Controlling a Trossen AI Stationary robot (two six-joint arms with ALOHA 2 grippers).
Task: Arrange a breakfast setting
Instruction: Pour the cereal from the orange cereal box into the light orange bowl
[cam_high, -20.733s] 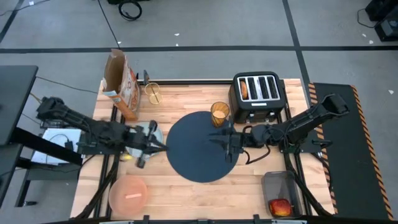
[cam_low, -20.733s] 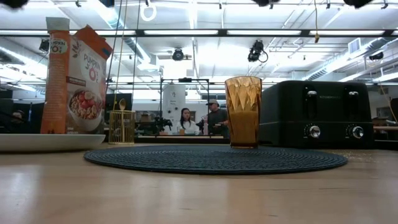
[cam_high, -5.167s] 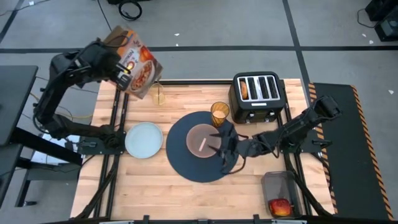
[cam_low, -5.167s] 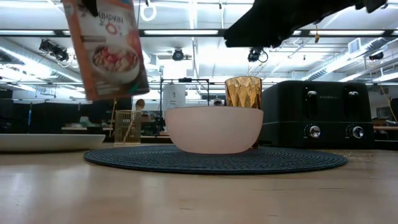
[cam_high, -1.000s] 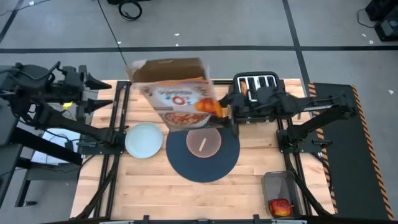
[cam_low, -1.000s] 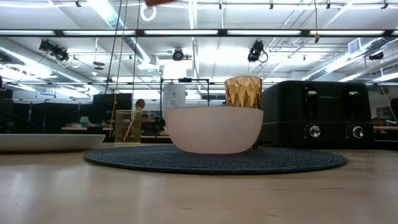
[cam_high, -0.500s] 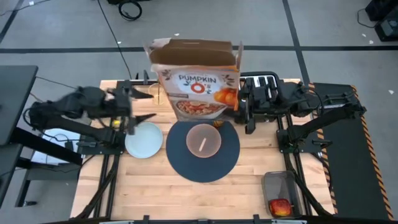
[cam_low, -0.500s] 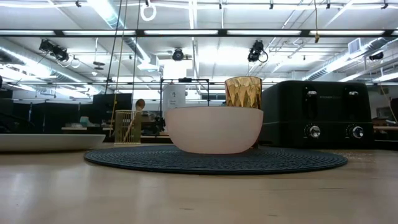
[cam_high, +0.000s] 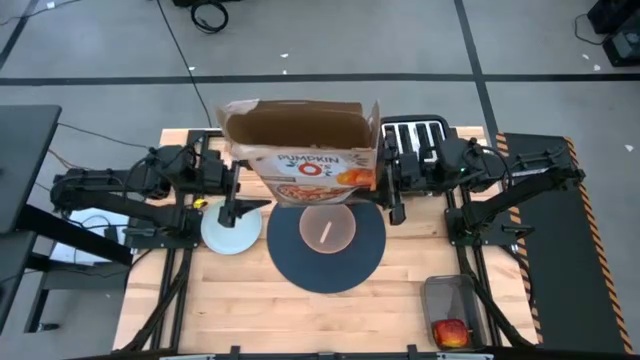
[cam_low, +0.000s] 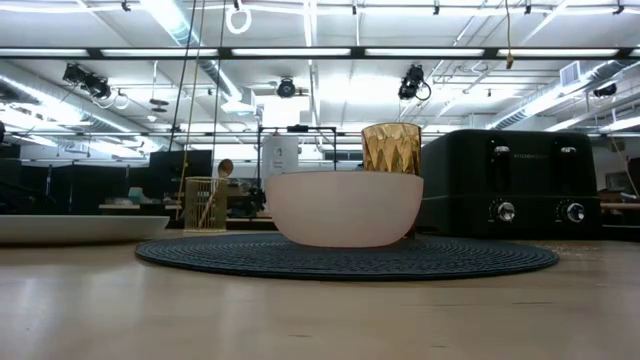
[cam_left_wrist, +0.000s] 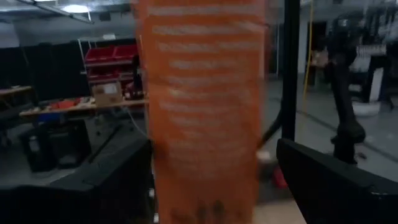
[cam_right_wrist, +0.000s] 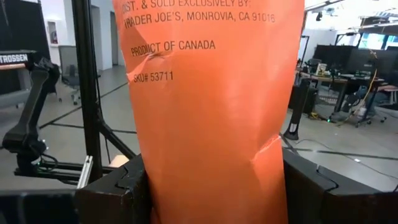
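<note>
The tall orange-and-brown cereal box (cam_high: 300, 150) hangs high over the table, its open top up. My right gripper (cam_high: 385, 190) is shut on its right narrow side. My left gripper (cam_high: 245, 190) is open at the box's left narrow side (cam_left_wrist: 202, 124), one finger on each side of it. Below, the pink bowl (cam_high: 328, 228) sits on the dark-blue mat (cam_high: 300, 265). The pale-blue plate (cam_high: 228, 232) lies left of the mat. In the low view the amber tumbler (cam_low: 391, 150) stands behind the bowl (cam_low: 343, 208). My right gripper (cam_right_wrist: 208, 186) pinches the box between its two fingers, across the orange narrow side (cam_right_wrist: 205, 124). The fingers come level from the table's right. A crease (cam_right_wrist: 268, 144) dents the box's edge just above one finger (cam_right_wrist: 317, 186). The box is lifted clear and upright.
The black toaster (cam_high: 420, 128) stands at the far right, partly under my right arm. A small gold wire cup with the gold spoon (cam_low: 205, 203) stands at the far left. A red apple (cam_high: 450, 332) lies in a clear tub at the near right corner.
My left gripper has swung from the table's far left corner toward the right, up to the box's left side. The box, held by my right gripper, has come out of a tilt and now stands upright with its open top up.
</note>
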